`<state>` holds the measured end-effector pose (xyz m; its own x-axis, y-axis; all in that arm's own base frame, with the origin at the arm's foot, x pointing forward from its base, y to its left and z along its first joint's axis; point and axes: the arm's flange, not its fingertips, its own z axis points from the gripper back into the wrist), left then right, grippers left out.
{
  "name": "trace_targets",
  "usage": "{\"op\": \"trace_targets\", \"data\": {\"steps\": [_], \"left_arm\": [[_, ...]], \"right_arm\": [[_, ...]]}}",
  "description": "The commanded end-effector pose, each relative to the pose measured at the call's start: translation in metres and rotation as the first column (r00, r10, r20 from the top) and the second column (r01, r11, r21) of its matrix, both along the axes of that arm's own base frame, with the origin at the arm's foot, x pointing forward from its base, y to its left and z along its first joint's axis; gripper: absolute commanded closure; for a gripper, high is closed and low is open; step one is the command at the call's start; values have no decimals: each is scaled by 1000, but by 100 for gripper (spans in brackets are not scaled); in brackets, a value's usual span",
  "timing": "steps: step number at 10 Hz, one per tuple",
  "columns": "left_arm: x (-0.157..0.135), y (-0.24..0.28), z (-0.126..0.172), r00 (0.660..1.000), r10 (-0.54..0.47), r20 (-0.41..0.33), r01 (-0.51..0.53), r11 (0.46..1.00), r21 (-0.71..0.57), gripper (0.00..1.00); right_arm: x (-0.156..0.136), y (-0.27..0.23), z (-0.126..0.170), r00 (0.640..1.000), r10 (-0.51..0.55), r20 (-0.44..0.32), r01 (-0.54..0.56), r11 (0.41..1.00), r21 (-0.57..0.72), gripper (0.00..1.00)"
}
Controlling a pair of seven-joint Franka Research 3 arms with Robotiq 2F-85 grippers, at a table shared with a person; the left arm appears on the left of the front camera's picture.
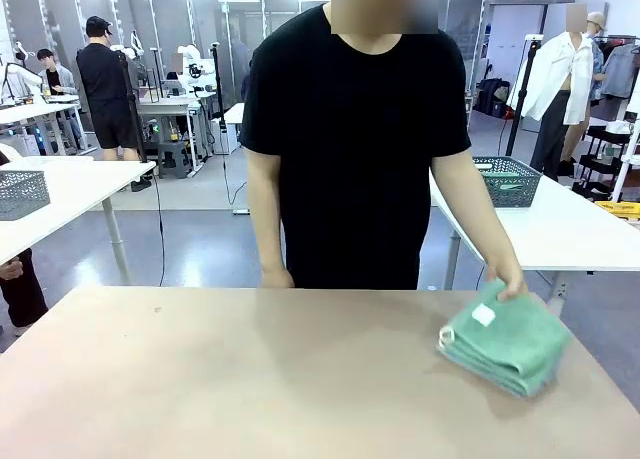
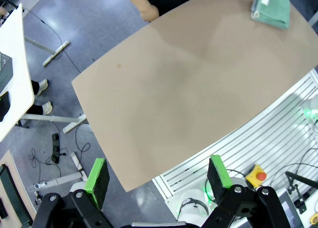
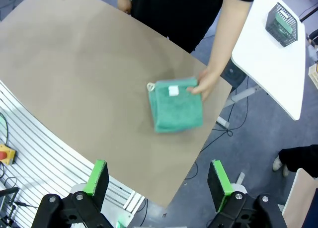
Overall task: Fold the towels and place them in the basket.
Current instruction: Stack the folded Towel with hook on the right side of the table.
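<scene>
A folded mint green towel [image 1: 505, 344] with a small white tag lies near the table's right edge. The person's hand [image 1: 510, 284] rests on its far corner. Seen from the right wrist, the towel [image 3: 176, 109] lies well below and ahead of my right gripper [image 3: 158, 164], which is open and holds nothing. My left gripper [image 2: 156, 163] is open too, high over the table's near left side, with the towel [image 2: 272, 7] far across the table. The pale blue-grey towel is out of view. A dark grey mesh basket [image 1: 505, 179] stands on a white table behind the person.
The tan table [image 1: 250, 379] is bare apart from the towel. The person stands at the far edge with the other hand [image 1: 275, 277] just beyond it. Another grey basket [image 1: 22, 192] sits on a white table at the left. A red button [image 2: 254, 176] lies below the near edge.
</scene>
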<state>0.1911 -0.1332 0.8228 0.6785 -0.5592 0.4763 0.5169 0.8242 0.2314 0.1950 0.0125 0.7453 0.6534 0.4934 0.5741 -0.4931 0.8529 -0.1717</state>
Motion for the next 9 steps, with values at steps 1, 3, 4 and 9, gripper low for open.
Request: {"op": "trace_targets", "data": {"steps": [1, 3, 4, 9], "left_arm": [[-1, 0, 2, 1000, 2, 2, -2, 1000, 5, 0], [-1, 0, 2, 1000, 2, 2, -2, 1000, 5, 0], [-1, 0, 2, 1000, 2, 2, -2, 1000, 5, 0], [-1, 0, 2, 1000, 2, 2, -2, 1000, 5, 0]], "right_arm": [[-1, 1, 0, 1000, 2, 6, -2, 1000, -2, 0], [-1, 1, 0, 1000, 2, 6, -2, 1000, -2, 0], [-1, 1, 0, 1000, 2, 6, -2, 1000, -2, 0], [-1, 1, 0, 1000, 2, 6, -2, 1000, -2, 0]]}}
